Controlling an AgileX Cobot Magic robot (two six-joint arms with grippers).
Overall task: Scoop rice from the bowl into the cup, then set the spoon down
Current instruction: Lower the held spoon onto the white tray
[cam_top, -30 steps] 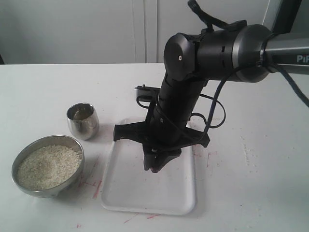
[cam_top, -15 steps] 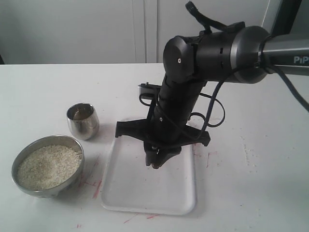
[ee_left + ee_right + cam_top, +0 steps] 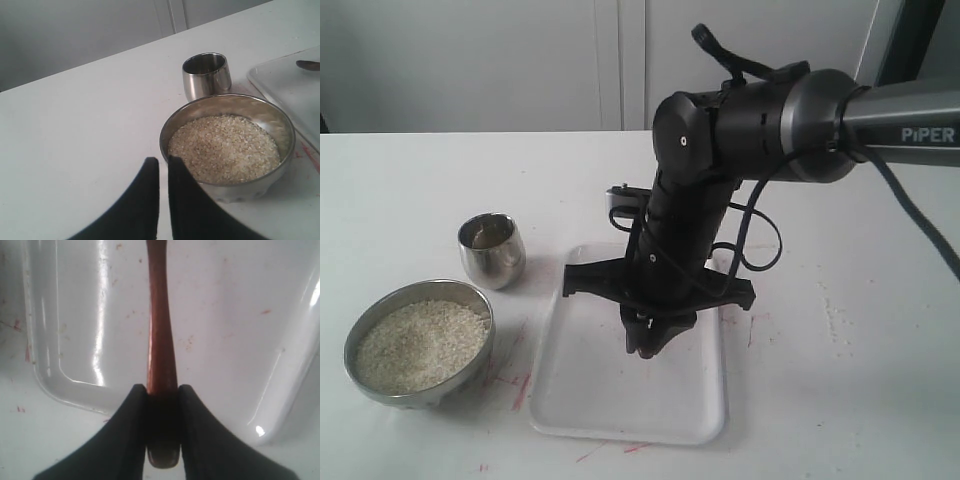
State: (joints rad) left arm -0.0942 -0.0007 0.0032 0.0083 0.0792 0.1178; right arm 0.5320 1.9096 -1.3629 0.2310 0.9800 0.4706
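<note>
Clamping the right pincer (image 3: 162, 390) shut on the slim reddish-brown wooden spoon (image 3: 160, 335) over the white rectangular tray (image 3: 225, 315), seemingly mid-set-down, with releasing the spoon on the tray next.

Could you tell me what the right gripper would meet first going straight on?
Most likely the white tray beneath it; the right gripper is shut on the spoon, and its height is unclear.
</note>
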